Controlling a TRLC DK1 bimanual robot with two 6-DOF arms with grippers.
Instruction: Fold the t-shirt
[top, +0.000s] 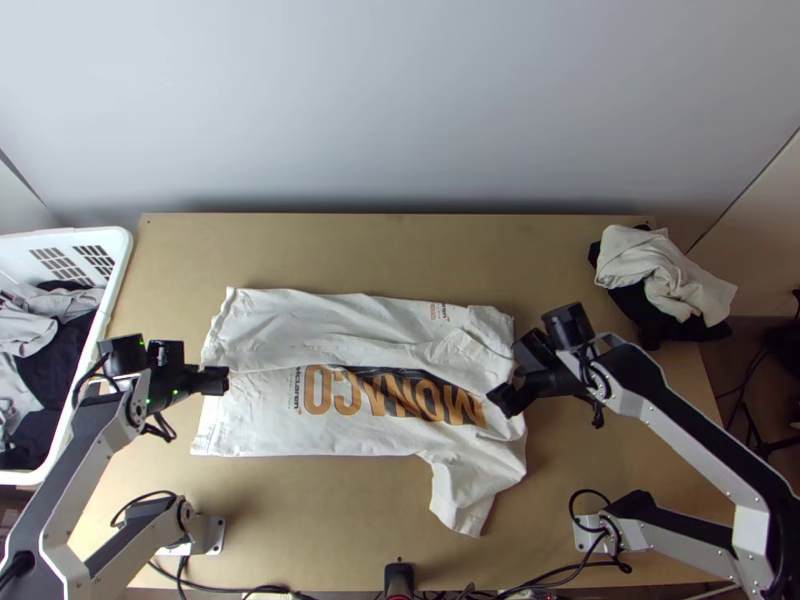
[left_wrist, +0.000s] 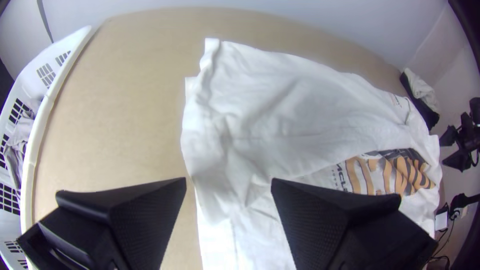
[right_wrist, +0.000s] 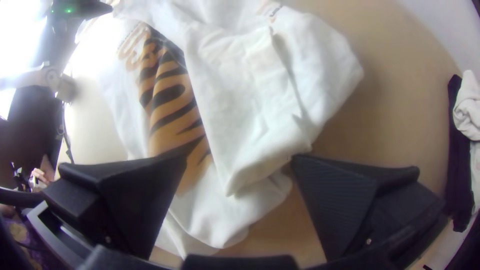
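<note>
The white t-shirt (top: 330, 420) lies on the table with its far side folded over toward the middle, partly covering the orange and black print; one sleeve sticks out at the near right. My left gripper (top: 215, 380) is at the shirt's left edge; in the left wrist view this gripper (left_wrist: 229, 185) stands open, the shirt (left_wrist: 300, 110) between and beyond its fingers. My right gripper (top: 510, 385) is over the shirt's right end; in the right wrist view the same gripper (right_wrist: 240, 155) is open, with the shirt's folded corner (right_wrist: 260, 145) between its fingers, not gripped.
A white laundry basket (top: 120, 270) with grey and dark clothes stands at the left. A pile of white and black cloth (top: 660, 275) lies at the table's far right corner. Bare table (top: 330, 250) stretches behind the shirt. A person's hand (right_wrist: 42, 175) shows at the right wrist view's edge.
</note>
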